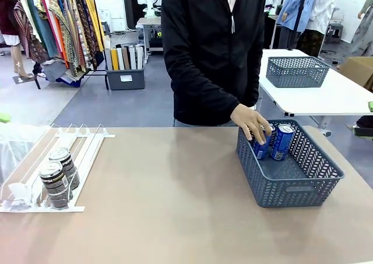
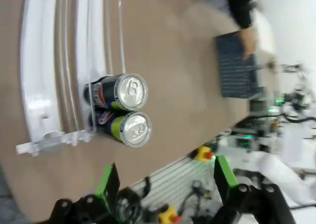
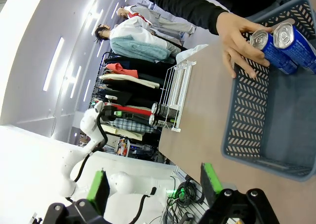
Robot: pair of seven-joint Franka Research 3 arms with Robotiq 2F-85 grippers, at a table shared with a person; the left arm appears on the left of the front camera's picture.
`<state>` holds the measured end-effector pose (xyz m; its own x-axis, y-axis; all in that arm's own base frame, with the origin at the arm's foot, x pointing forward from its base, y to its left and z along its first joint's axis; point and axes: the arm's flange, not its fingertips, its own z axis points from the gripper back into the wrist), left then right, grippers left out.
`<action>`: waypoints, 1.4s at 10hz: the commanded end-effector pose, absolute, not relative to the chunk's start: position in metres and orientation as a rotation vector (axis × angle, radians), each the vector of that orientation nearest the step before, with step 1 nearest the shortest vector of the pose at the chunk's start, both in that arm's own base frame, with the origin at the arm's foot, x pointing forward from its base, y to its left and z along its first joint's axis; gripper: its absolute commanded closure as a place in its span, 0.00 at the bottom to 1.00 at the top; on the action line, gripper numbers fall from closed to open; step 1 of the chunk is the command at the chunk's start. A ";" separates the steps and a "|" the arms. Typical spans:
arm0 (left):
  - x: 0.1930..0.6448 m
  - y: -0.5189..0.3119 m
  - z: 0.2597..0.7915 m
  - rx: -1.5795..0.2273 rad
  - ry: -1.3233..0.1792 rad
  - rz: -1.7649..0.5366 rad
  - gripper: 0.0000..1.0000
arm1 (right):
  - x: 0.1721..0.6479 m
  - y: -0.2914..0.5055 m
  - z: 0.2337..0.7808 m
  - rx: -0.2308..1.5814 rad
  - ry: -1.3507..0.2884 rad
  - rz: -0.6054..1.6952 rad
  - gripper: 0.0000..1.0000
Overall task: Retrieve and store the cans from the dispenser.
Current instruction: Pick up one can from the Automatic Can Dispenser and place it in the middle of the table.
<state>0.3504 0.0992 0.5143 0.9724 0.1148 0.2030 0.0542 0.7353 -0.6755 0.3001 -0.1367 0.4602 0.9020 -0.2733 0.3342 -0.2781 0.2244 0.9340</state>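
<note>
Front view: basket (image 1: 291,192) holds 2 blue cans (image 1: 282,140); dispenser (image 1: 92,149) holds 2 dark cans (image 1: 56,179).

The person (image 1: 213,48) wears a black zip-up jacket (image 1: 198,71) with long sleeves over a pale top at the neck. The left tool (image 2: 163,177) and the right tool (image 3: 155,182) are black with bright green pads (image 2: 106,179). The left arm (image 3: 74,159) is glossy white, with a black cable (image 3: 101,130) along it.

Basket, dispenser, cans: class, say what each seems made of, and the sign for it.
The basket looks like matte grey-blue moulded plastic, given its perforated herringbone walls. The dispenser seems glossy white plastic, smooth with bright highlights. The cans are probably metal: shiny silver tops with pull tabs.
</note>
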 end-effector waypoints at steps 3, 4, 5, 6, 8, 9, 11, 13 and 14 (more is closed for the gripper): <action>0.377 -0.008 0.534 -0.247 -0.054 -0.072 0.00 | 0.302 -0.135 0.464 1.376 -0.498 0.004 0.00; 0.380 -0.023 0.532 -0.148 -0.035 -0.079 0.00 | 0.302 -0.135 0.464 1.376 -0.498 0.004 0.00; 0.379 -0.031 0.535 -0.144 -0.051 -0.075 0.00 | 0.302 -0.135 0.464 1.376 -0.498 0.004 0.00; 0.382 -0.037 0.537 -0.152 -0.089 -0.014 0.00 | 0.302 -0.135 0.464 1.376 -0.498 0.004 0.00; 0.376 -0.040 0.529 -0.163 -0.060 -0.079 0.00 | 0.302 -0.135 0.464 1.376 -0.498 0.004 0.00; 0.376 -0.040 0.529 -0.163 -0.060 -0.079 0.00 | 0.302 -0.135 0.464 1.376 -0.498 0.004 0.00; 0.385 -0.050 0.512 -0.121 -0.074 -0.070 0.00 | 0.302 -0.135 0.464 1.376 -0.498 0.004 0.00; 0.389 -0.050 0.476 -0.058 -0.069 0.001 0.00 | 0.302 -0.135 0.464 1.376 -0.498 0.004 0.00; 0.390 -0.049 0.462 -0.038 -0.055 0.042 0.00 | 0.302 -0.135 0.464 1.376 -0.498 0.004 0.00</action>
